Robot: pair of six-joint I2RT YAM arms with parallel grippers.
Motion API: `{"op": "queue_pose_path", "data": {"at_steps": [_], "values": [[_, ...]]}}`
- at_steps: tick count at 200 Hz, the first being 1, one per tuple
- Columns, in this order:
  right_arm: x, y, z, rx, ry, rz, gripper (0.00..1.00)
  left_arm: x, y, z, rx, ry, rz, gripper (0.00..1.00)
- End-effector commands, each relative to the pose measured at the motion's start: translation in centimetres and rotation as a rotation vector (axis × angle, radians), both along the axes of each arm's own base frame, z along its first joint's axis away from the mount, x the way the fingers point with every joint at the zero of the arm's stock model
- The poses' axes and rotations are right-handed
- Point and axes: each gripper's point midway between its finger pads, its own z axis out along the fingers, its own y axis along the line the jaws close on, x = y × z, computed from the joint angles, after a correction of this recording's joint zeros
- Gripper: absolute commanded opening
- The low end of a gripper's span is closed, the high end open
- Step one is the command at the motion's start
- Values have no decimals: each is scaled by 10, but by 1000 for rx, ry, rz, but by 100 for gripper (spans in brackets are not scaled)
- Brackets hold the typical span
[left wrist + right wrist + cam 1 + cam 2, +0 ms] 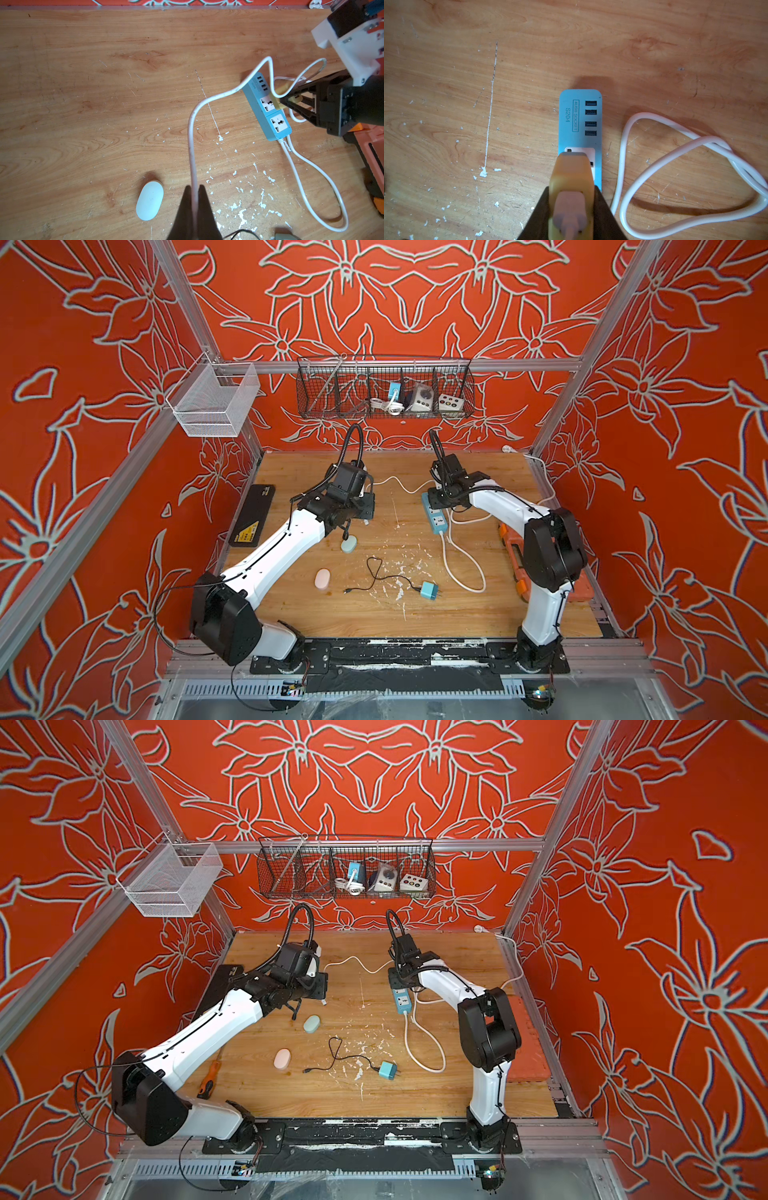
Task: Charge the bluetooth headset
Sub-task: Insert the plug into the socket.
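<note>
I'm on the plugging-in step: my right gripper [572, 191] is clamped on the yellow adapter [571, 172] at a socket of the blue power strip [580, 116], right of centre. My left gripper [194, 193] pinches the white cable [191, 135]. The headset case [150, 200] lies free, left of centre. Next, I reckon, the adapter wants pressing squarely home — prongs aligned.

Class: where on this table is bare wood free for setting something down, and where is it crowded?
Free: the near strip of the table between the blue charger and the base rail; also the far strip by the back wall. Crowded: the middle, with power strip, white cord loops, black cable, green case and pink case.
</note>
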Motion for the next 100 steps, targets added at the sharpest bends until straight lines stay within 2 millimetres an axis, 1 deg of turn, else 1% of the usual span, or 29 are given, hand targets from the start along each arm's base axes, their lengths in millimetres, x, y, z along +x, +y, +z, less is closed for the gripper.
{"op": "queue_pose_path", "data": {"at_steps": [1, 35, 72, 100], "values": [[6, 3, -2, 9, 0, 12, 13, 1, 1, -4, -12, 9, 7, 0], [3, 1, -13, -4, 21, 12, 13, 1, -1, -4, -19, 8, 4, 0], [6, 2, -13, -9, 16, 14, 13, 0, 0, -5, -17, 11, 4, 0], [6, 1, -18, -20, 26, 16, 13, 0, 0, -3, -20, 5, 4, 0]]}}
